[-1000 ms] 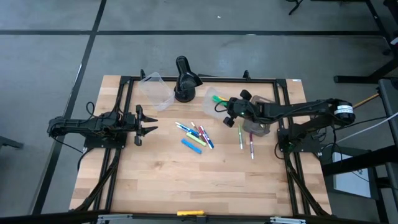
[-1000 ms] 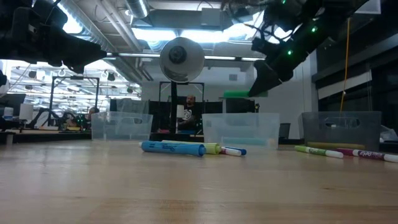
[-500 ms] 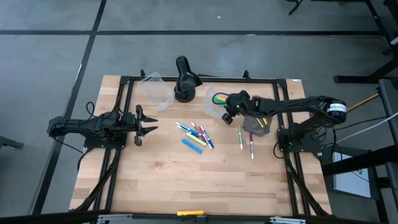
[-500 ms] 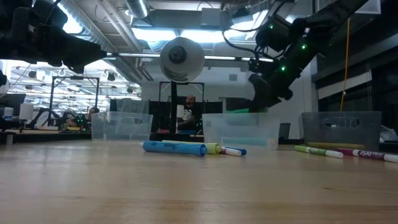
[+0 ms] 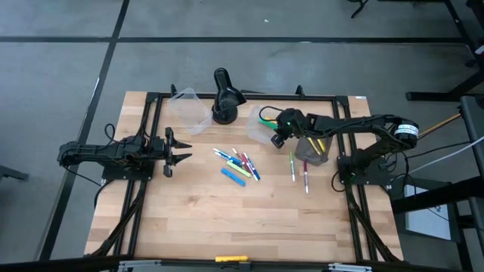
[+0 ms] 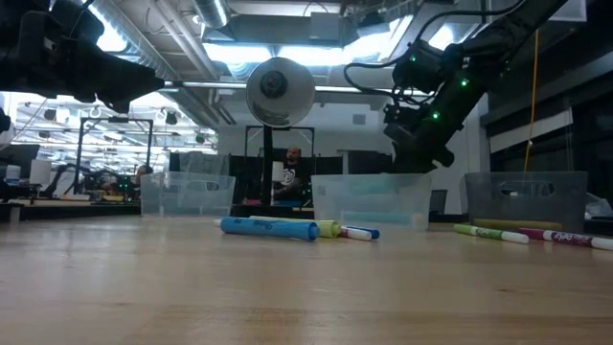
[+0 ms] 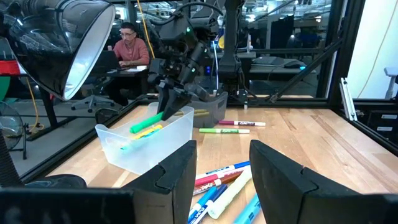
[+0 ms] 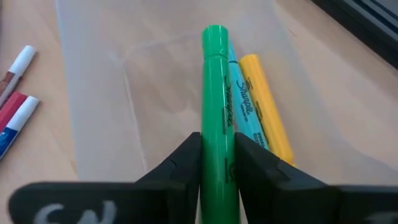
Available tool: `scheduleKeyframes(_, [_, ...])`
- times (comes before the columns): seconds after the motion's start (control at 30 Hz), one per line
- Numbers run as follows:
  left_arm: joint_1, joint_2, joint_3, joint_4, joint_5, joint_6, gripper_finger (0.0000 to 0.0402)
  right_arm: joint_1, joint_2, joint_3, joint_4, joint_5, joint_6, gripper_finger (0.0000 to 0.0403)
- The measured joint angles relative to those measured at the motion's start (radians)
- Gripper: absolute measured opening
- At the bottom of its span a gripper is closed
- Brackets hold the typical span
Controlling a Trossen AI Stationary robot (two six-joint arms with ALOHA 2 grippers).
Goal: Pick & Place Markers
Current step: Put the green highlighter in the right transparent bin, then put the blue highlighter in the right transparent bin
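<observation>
My right gripper [image 5: 275, 134] hangs over the middle clear tub [image 5: 255, 130], shut on a green marker [image 8: 217, 87]. Below it, a cyan marker [image 8: 239, 118] and a yellow marker [image 8: 264, 118] lie on the tub's floor. Several more markers [image 5: 237, 165] lie flat on the table's middle, and two [image 5: 299, 171] lie nearer the right side. My left gripper [image 5: 178, 150] waits open above the table's left side, touching nothing. My right gripper pinches the green marker's barrel [image 8: 217, 155] between its two fingers [image 8: 185, 171]. The marker runs along the fingers and sticks out ahead of them. The fingers slant down from the table's right side, so the marker's free end [image 7: 138, 127] dips inside the tub.
A black desk lamp [image 5: 225, 97] stands at the far edge between a second clear tub [image 5: 187, 110] and the middle one. A grey tub [image 5: 311, 153] sits under my right arm. Bare wood lies toward the near edge. A person [image 7: 129, 50] sits beyond the table.
My right gripper has moved down and slightly toward the table's left, bringing the green marker from above the tub's rim down into the tub. Its fingers have stayed shut on the marker. The markers on the table have not moved.
</observation>
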Motion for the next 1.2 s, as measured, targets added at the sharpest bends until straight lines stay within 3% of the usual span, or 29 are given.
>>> scheduleKeyframes(0.43, [0.0, 0.0, 0.0, 0.0, 0.0, 0.0, 0.0143, 0.0, 0.0, 0.0, 0.014, -0.004, -0.009, 0.0175])
scheduleKeyframes(0.83, [0.0, 0.0, 0.0, 0.0, 0.0, 0.0, 0.0143, 0.075, 0.0, 0.065, 0.047, 0.092, -0.07, 0.0163])
scheduleKeyframes(1.2, [0.0, 0.0, 0.0, 0.0, 0.0, 0.0, 0.0143, 0.172, 0.0, 0.079, 0.143, 0.101, -0.1, 0.016])
